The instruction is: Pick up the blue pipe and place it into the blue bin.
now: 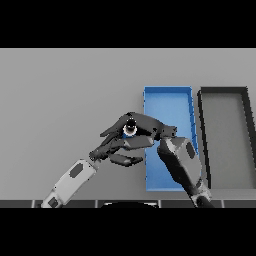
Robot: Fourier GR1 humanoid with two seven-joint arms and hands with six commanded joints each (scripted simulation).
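The blue pipe (130,129) shows end-on as a pale ring with a dark hole and a sliver of blue beneath, just left of the blue bin (168,90). My right hand (148,125) reaches left from over the bin, its fingers curled round the pipe. Most of the pipe's body is hidden by those fingers. My left hand (119,148) lies directly below the pipe with its fingers stretched out to the right, close under the right hand. Whether it touches the pipe I cannot tell. My right forearm covers the bin's lower right part.
A dark grey bin (223,90) of the same long shape stands directly right of the blue bin, side by side with it. Grey tabletop (60,100) spreads to the left and behind.
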